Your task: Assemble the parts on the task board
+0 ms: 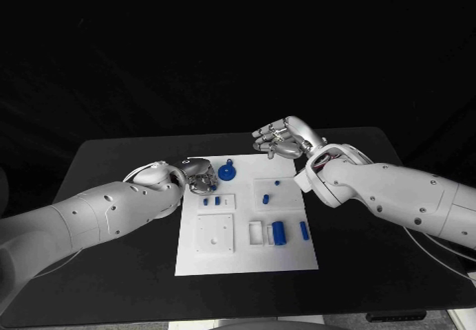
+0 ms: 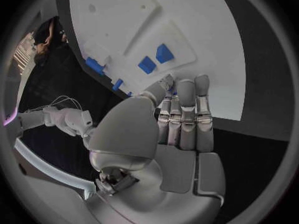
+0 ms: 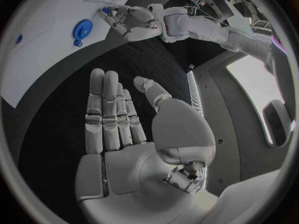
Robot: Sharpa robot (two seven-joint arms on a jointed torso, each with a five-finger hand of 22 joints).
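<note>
Fingers on the left hand (image 1: 199, 174) hang just over the upper-left edge of the task board (image 1: 246, 256), close to a small blue part there; from the left wrist view they are curled toward the thumb, a blue tip peeking past them, and I cannot tell whether they pinch it or merely touch it. The right hand (image 1: 283, 137) floats above the top edge of the board near the frame's centre, fingers loose and holding nothing. A round blue part (image 1: 227, 170) sits just right of the left hand, with two small blue pegs (image 1: 210, 201) below it and longer blue pieces (image 1: 280, 233) toward the lower right.

To do this step well, I'd judge the left hand should settle squarely over its part before closing, and lift straight. Which socket suits which part is hard to make out on the white surface.
</note>
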